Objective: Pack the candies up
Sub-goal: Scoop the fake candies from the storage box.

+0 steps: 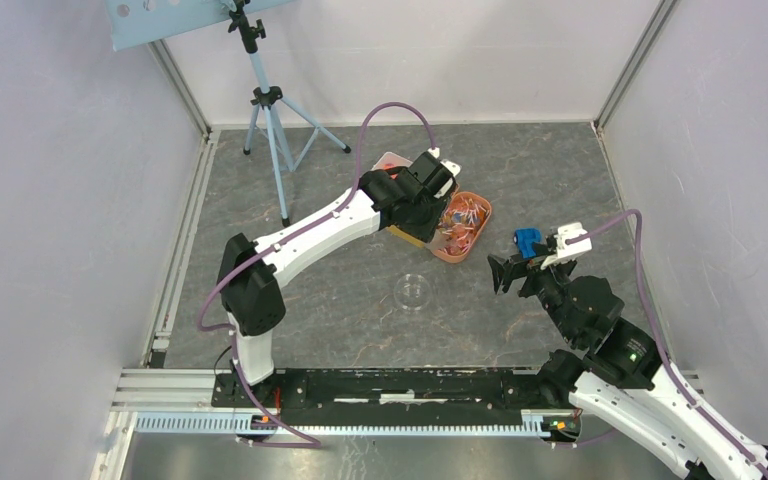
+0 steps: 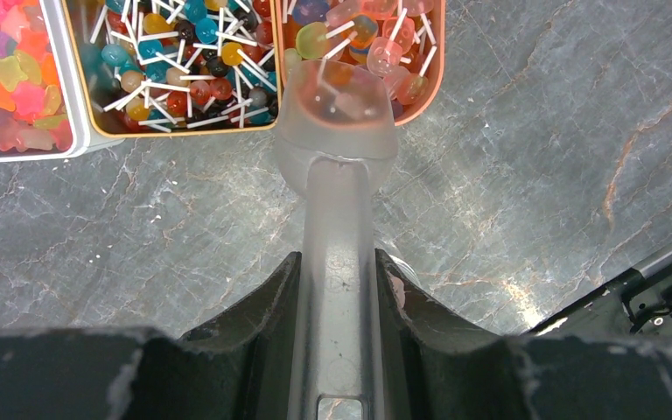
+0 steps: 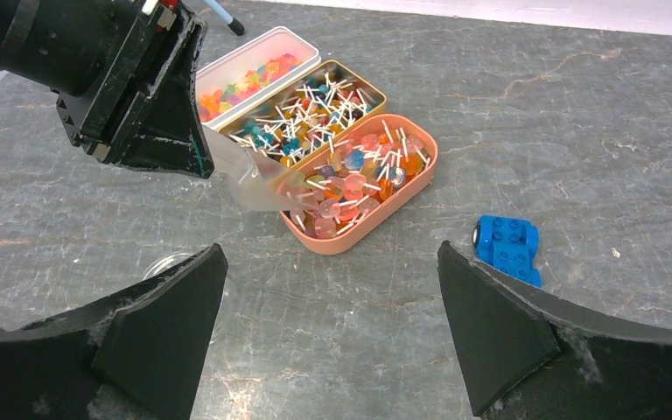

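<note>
The candies [image 2: 376, 39] are small coloured sweets on white sticks, heaped in a salmon tray [image 3: 420, 179]. More candies [image 2: 184, 61] fill a gold tray [image 3: 369, 92], and gummy stars [image 2: 9, 79] fill a white tray [image 3: 302, 48]. My left gripper [image 2: 339, 262] is shut on the handle of a translucent scoop [image 2: 337, 122]. The scoop's bowl rests at the salmon tray's near rim, and pinkish shapes show through it. My right gripper [image 3: 332, 254] hangs open over bare table, in front of the salmon tray, with nothing between its fingers.
A blue toy car [image 3: 507, 249] lies right of the salmon tray, near my right finger. A small clear round dish [image 1: 413, 291] sits on the table between the arms. A tripod [image 1: 270, 110] stands at the back left. Walls enclose the table.
</note>
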You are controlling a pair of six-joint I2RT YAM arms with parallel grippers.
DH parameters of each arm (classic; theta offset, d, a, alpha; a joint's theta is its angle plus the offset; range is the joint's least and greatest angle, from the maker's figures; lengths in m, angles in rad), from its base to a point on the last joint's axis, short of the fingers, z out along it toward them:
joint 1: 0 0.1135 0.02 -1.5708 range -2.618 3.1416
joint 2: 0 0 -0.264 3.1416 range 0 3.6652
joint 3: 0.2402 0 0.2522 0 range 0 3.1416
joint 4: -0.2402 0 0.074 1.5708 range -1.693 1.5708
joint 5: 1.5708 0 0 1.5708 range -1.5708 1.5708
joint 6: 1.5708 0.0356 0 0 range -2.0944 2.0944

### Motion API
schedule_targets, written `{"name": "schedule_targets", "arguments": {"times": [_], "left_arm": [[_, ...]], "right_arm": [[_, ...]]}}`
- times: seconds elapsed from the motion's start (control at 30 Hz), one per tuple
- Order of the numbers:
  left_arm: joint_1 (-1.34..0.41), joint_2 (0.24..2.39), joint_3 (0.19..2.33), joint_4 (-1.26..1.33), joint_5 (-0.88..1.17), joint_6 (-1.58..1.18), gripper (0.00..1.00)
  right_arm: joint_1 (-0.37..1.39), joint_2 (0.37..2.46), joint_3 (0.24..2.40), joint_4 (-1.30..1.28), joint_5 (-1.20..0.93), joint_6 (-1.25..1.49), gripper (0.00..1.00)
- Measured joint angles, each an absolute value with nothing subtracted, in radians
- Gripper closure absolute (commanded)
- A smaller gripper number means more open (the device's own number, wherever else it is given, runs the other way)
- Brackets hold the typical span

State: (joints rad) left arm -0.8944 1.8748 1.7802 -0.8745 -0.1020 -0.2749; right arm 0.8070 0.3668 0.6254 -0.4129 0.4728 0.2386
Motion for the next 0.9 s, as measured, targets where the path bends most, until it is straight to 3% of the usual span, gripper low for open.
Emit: {"name": "schedule_targets", "arguments": {"times": [0.9], "left_arm": [[-0.899, 1.876, 1.708, -0.767, -0.13, -0.259, 0.98]], "right_arm": [[0.807, 0.367, 0.605, -0.412, 0.471, 0.25, 0.02]]}}
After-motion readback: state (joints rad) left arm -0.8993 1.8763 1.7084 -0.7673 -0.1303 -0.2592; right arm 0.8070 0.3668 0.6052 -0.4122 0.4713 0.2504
